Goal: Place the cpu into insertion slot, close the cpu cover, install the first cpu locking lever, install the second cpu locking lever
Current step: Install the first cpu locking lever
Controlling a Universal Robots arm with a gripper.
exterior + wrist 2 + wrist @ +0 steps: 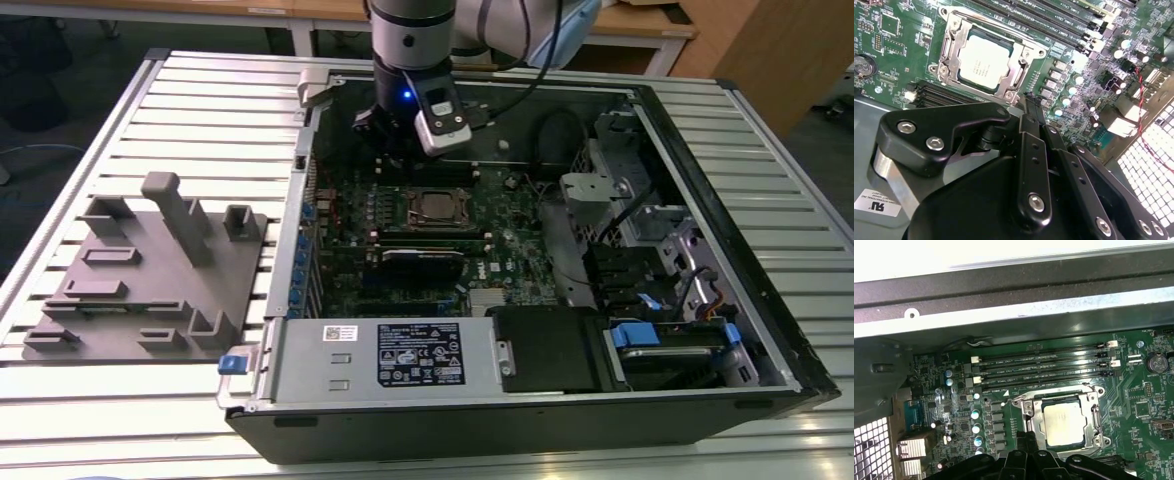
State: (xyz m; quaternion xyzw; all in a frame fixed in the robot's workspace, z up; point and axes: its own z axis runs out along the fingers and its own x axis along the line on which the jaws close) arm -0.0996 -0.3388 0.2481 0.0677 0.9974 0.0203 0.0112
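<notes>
Nearest the wrist cameras we have the gripper (1032, 102) (1026, 437). Its black fingers (1029, 132) are pressed together with nothing pinched between them, and the tips hang just beside one edge of the socket frame; we can't tell if they touch it. Right past the tips, in both wrist views, the cpu (985, 57) (1064, 424) is already seated flat in the insertion slot (414, 206), silver-tan top up. The cpu cover (1061, 398) lies down over it, and its square window frames the chip. A locking lever (1097, 415) runs along one side of the frame; we can't tell if it is latched. All this sits on the green motherboard (899, 47). Beyond the socket in the first wrist view come four long memory slots (1044, 367), a coin cell (1156, 362) off to the side, then the case wall. In the exterior view the arm (400, 50) reaches down into the open computer case (747, 200), just behind the socket. A black card (424, 257) sits in front of the socket and the power supply (387, 355) at the case's front edge. The case lies on a slatted table (200, 100), with a grey fixture (147, 270) beside it on the exterior view's left.
</notes>
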